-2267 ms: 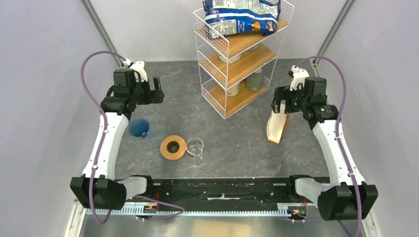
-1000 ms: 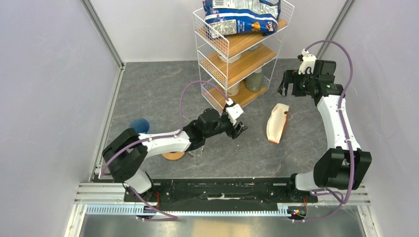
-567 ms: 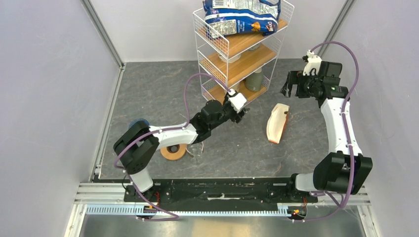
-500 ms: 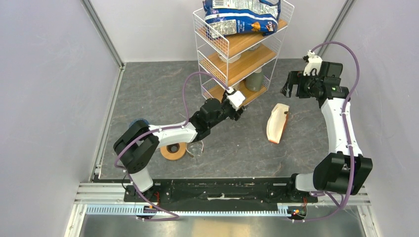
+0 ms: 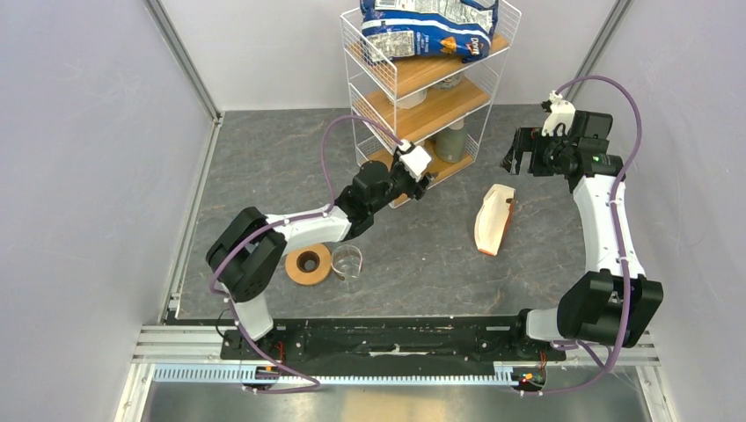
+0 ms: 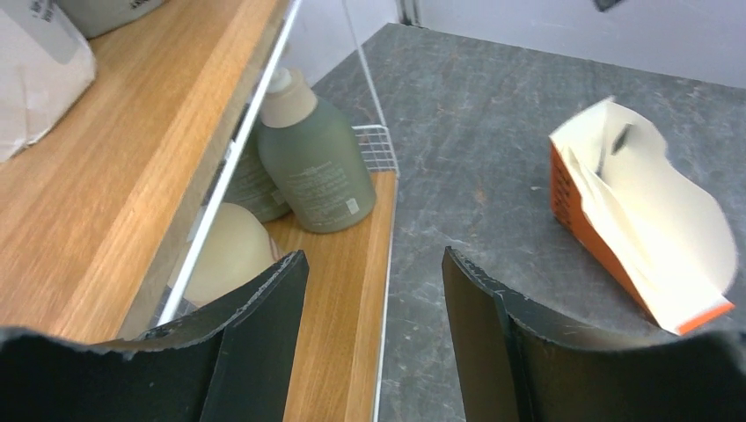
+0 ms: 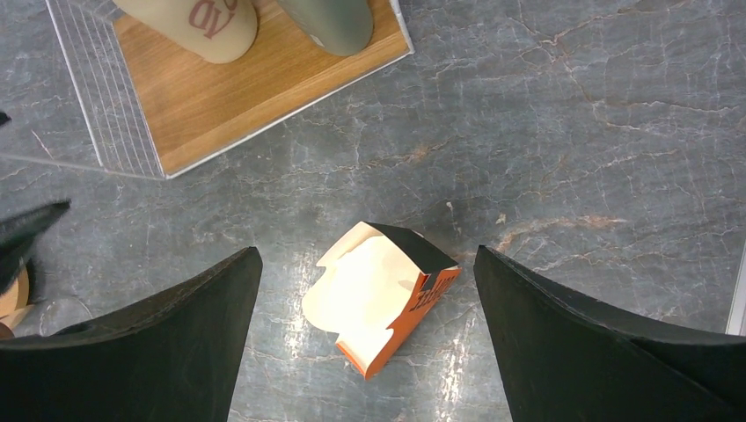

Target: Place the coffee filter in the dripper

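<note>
Jaws spread and empty, the left gripper [image 6: 369,338] hovers at the bottom wooden shelf [image 6: 330,299] of a white wire rack [image 5: 380,72], near a grey-green bottle [image 6: 312,167]. The right gripper [image 7: 365,352], likewise spread and empty, hangs above an open orange carton [image 7: 422,303] of white paper filters [image 7: 356,294] lying on the grey stone-patterned table [image 5: 281,167]. No single coffee filter can be told apart; the dripper is hidden.
</note>
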You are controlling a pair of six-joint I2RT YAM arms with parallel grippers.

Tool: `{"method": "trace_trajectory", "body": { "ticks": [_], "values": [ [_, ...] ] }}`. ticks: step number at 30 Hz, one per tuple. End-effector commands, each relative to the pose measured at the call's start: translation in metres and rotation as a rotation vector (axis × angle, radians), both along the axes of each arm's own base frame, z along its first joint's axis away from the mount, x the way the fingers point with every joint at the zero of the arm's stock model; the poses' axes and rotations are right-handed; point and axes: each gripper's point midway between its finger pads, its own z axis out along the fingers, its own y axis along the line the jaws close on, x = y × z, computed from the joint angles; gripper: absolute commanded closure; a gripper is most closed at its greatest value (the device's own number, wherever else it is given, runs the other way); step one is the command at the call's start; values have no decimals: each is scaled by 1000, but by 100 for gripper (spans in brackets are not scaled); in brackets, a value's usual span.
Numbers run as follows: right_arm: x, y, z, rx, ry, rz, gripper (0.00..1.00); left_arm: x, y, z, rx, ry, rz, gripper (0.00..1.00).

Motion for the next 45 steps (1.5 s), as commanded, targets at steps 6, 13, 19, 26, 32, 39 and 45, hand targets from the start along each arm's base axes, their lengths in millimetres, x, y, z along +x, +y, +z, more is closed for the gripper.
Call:
{"method": "trace_trajectory", "body": {
  "ticks": [6,13,19,26,32,39,45],
  "values": [
    [1,1,2,5,-17,26,1,80,66,41,-45,-110,212,35],
    [2,3,0,17,-11,34,1,111,104,43,-17,-145,243,36],
    [4,7,-2,41,-2,47,1,139,127,46,-15,-147,276,37],
    [4,8,-3,50,3,51,1,165,147,51,-28,-139,330,37],
    [4,10,-4,52,3,71,1,137,123,63,-13,-152,191,33],
    [1,20,4,78,-18,118,1,56,91,70,18,-49,-27,21],
    [-18,30,16,88,-39,177,1,-19,111,81,68,164,-110,8]
  ]
}}
